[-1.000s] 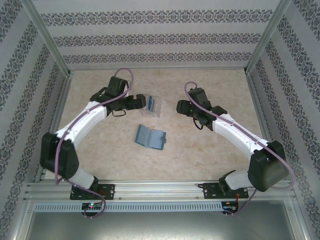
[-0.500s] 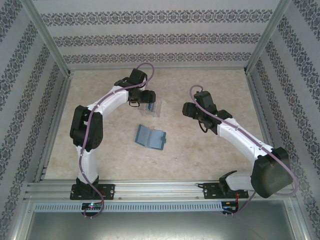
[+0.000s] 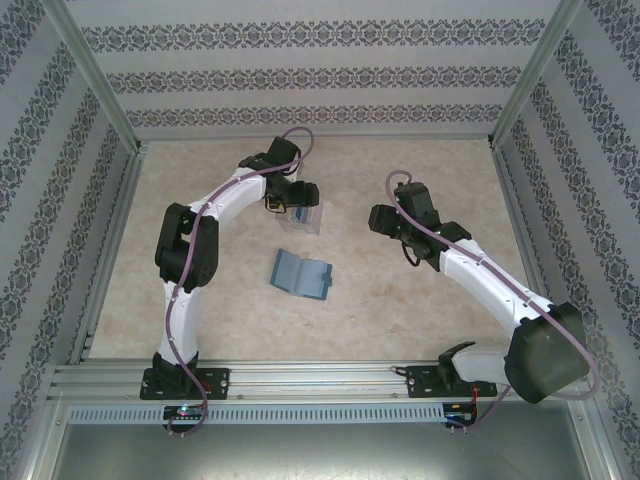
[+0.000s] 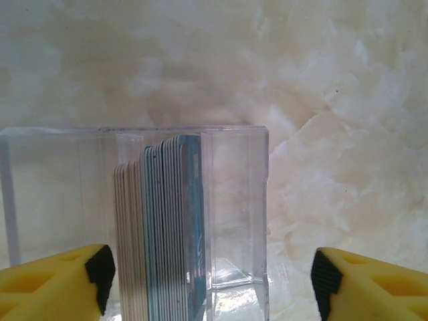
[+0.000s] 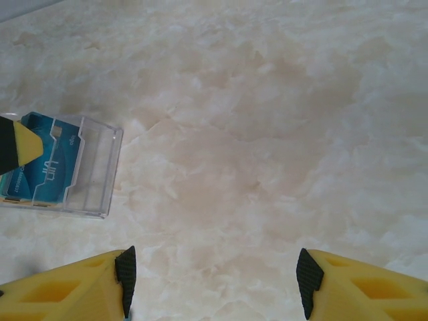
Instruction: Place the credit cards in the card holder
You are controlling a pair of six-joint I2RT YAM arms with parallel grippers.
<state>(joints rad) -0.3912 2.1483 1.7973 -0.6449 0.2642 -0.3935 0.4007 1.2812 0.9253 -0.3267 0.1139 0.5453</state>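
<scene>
Lab-style robot test cell: aluminium frame posts [image 3: 97,80] hold patterned wall panels [image 3: 320,75] around a marble-look tabletop [image 3: 400,310]. The left arm [image 3: 225,195] and right arm [image 3: 480,275] are bolted to a slotted rail [image 3: 320,378].

The holder [image 3: 305,214] stands on the table [image 3: 420,300], toward its far middle. The cards [image 4: 170,227] stand on edge inside it, packed side by side. The left gripper [image 3: 296,198] hangs over the holder's far-left side, with one finger over the holder's left part and the other beyond its right wall. The wallet [image 3: 301,274] lies nearer the bases, in front of the holder and apart from it. The right gripper [image 3: 378,218] is to the right of the holder, well apart, over bare table
</scene>
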